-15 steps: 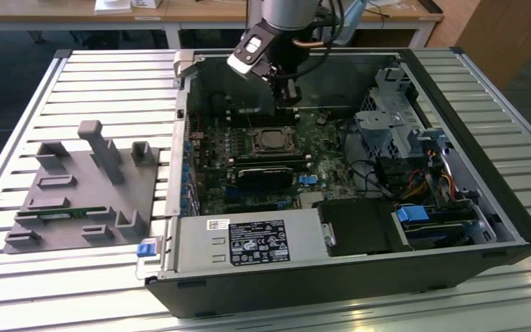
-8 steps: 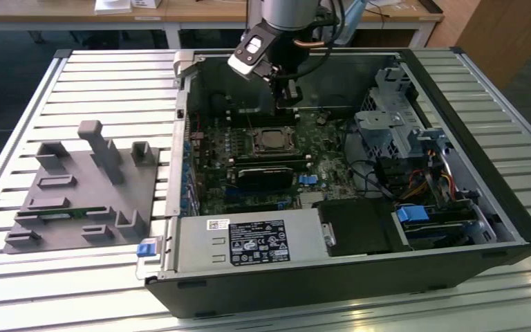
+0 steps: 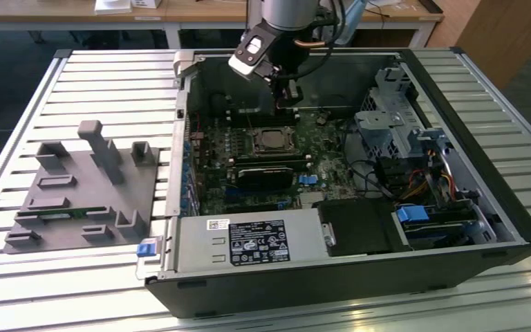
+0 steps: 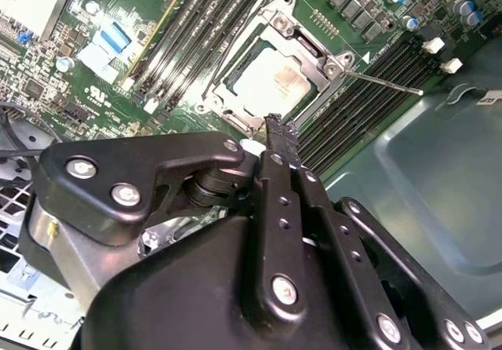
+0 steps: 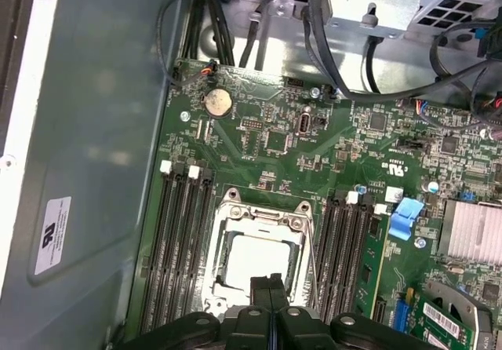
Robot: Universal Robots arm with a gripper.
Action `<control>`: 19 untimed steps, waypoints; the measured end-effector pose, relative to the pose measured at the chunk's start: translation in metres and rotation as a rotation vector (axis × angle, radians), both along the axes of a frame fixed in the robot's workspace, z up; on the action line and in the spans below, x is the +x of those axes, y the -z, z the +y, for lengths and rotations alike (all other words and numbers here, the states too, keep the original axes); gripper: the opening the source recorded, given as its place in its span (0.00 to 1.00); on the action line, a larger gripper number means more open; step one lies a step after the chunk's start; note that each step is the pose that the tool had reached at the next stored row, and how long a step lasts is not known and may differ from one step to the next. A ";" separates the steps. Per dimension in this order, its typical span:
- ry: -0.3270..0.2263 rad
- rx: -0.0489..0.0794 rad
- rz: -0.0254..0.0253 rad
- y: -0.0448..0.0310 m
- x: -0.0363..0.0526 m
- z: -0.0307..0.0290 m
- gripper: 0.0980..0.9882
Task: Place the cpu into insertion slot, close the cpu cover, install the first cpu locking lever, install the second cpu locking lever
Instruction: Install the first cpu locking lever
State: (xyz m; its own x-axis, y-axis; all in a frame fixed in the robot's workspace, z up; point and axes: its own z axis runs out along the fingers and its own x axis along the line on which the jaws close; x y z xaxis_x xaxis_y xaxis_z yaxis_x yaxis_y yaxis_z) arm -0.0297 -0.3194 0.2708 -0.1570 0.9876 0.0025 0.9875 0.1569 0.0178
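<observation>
Surface was a silver slatted aluminium table [image 3: 16,104], with pale wooden desks [image 3: 201,10] in the room behind it. From the exterior view's left: a grey plastic fixture block with upright posts [image 3: 86,183] lay on the slats, just beside the open black computer case [image 3: 339,283]. A silver power supply box [image 3: 247,242] sat at the case's near edge, with the green motherboard [image 3: 247,176] behind it. The small square silvery-grey cpu [image 5: 259,260] sat in the square black insertion slot [image 5: 220,267]. The dark-silver frame cpu cover [image 5: 235,209] lay down around it, chip face showing through the window. Long black memory slots [image 5: 180,248] flanked the socket on both sides. In the second wrist view a thin metal lever rod [image 4: 384,82] stuck out from a socket corner over the slots. The black gripper [image 5: 268,281] hung just above the socket's edge, fingers pressed together with nothing between them. Its linkage blocked the socket's near edge in both wrist views. A grey metal drive cage [image 3: 399,114] with cables stood on the exterior view's right.
</observation>
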 end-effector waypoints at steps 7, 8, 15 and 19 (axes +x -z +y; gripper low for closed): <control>-0.038 -0.002 0.0000 0.0000 0.0000 0.0000 0.01; -0.043 -0.002 0.0000 0.0000 0.0000 0.0000 0.01; -0.070 -0.002 0.0000 0.0000 0.0000 0.0000 0.01; -0.088 -0.002 -0.0001 0.0000 0.0000 0.0000 0.01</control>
State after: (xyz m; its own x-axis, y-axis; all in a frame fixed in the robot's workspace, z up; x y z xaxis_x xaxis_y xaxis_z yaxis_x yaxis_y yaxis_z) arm -0.0297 -0.3194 0.2708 -0.2427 0.9701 0.0007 0.9700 0.2426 0.0175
